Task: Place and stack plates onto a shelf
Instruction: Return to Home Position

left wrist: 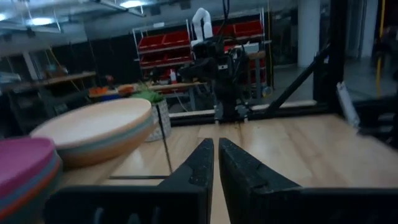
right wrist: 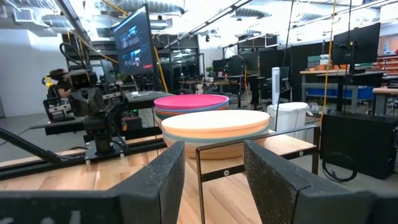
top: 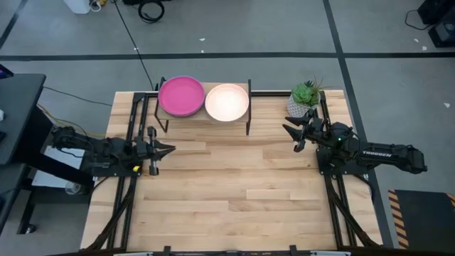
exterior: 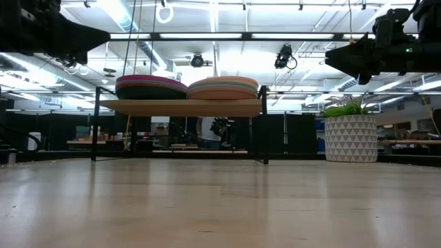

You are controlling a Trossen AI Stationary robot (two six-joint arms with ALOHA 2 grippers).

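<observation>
— Where are the plates sitting?

— On the shelf [exterior: 179, 107], in two stacks side by side. The magenta plate [top: 181, 96] is topping the stack nearer my left arm, and the cream plate [top: 227, 102] is topping the other. I am seeing no plate off the shelf, so I am judging the stacking done, with only the retreat to rest left.

— And your fingers?

— My left gripper [left wrist: 216, 146] is hanging above the table [top: 234, 192] in front of the shelf's left end, with its fingers drawn almost together on nothing. My right gripper [right wrist: 213, 152] is hanging off the shelf's right end, fingers apart and empty, with the potted plant [top: 304, 96] just beside it.

— So how are you planning the way home?

— I am thinking of pulling each arm straight back towards its own base, away from the shelf, before folding anything. On the right I am minding the plant, since a swing outward would risk clipping it. On the left I am watching the shelf's near edge, because a nudge there could shake the stacks. With both grippers empty, I am seeing no reason to hurry or to work the fingers at all.
</observation>
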